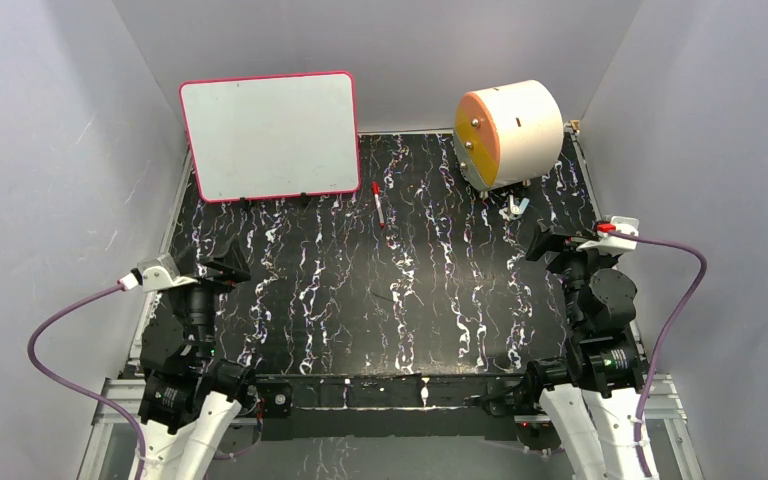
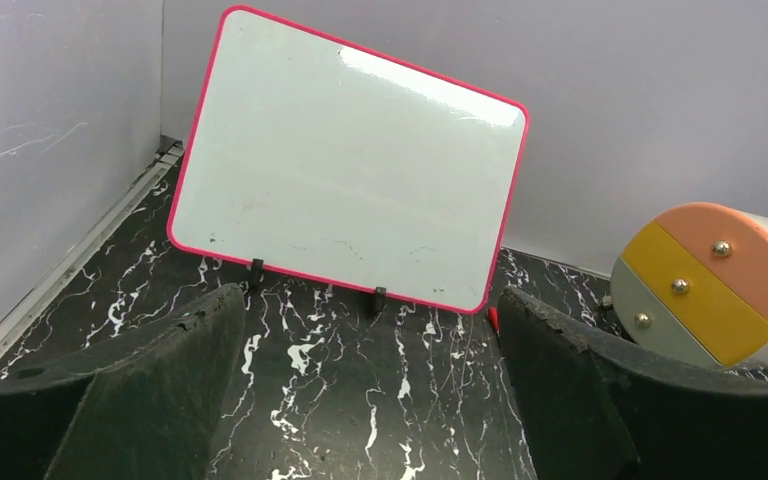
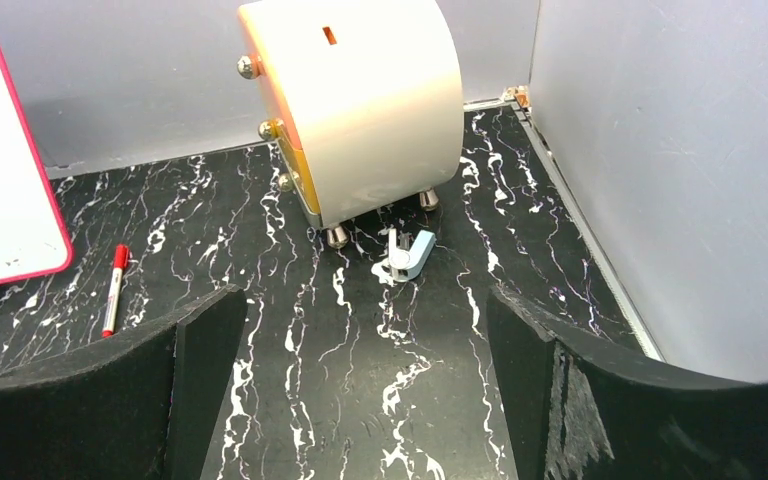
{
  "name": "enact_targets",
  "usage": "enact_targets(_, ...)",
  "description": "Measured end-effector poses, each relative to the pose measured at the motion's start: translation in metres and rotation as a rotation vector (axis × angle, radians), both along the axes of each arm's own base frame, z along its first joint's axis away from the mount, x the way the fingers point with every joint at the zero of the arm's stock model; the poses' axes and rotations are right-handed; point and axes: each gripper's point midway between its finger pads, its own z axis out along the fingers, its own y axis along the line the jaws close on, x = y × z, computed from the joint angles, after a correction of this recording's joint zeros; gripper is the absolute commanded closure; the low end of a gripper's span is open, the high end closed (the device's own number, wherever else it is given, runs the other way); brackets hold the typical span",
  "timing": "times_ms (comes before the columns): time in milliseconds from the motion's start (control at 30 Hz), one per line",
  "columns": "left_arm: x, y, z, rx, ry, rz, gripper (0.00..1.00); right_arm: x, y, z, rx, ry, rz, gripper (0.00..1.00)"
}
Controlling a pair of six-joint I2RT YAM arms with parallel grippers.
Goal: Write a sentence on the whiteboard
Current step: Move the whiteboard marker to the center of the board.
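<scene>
table centre open, whiteboard, marker, cylinder behind

You've got one whiteboard, one red-capped marker, one cream drum and one small pale clip on the counter. Count three metal studs on the drum's orange face.

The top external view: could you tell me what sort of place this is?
Most likely a robot lab test cell: grey wall panels box in a black marbled tabletop, a left arm and a right arm stand at its near edge, with staged props: a blank whiteboard and a red marker.
</scene>
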Motion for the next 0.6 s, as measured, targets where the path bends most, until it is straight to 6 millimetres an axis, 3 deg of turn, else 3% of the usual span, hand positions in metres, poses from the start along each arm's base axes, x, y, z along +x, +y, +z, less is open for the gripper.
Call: enact_targets(600, 0.016, -0.021, -0.017, 0.043, 0.1, -0.092, 0.05, 0.004, 0.011, -0.004, 0.0, 0.019, 0.06, 0.01)
